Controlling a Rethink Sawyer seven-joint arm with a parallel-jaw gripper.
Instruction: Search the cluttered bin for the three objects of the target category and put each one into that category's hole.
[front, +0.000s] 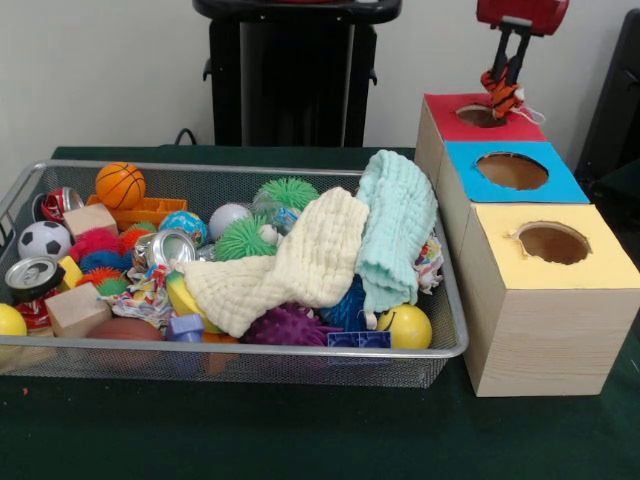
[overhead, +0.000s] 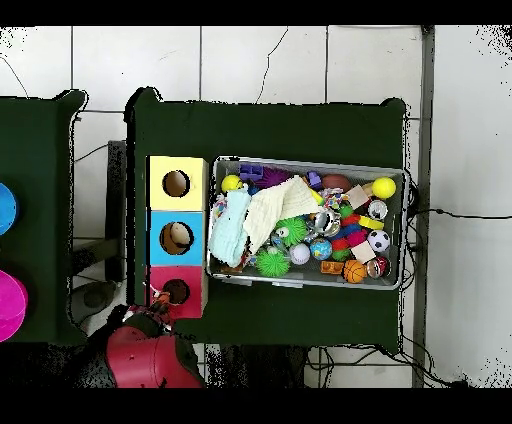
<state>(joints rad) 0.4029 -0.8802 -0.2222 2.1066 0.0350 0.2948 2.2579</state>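
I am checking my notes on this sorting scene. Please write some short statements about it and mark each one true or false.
1. The end effector holds an orange striped toy above the red-surround hole. True.
2. The box's blue-surround hole lies between the red one and the yellow-surround hole. True.
3. The orange basketball sits on top of the wooden box. False: it lies in the wire bin, at a far corner.
4. Two cloths, one cream and one mint green, are draped over the toys in the bin. True.
5. The soccer ball lies on the green table outside the bin. False: it is inside the bin.
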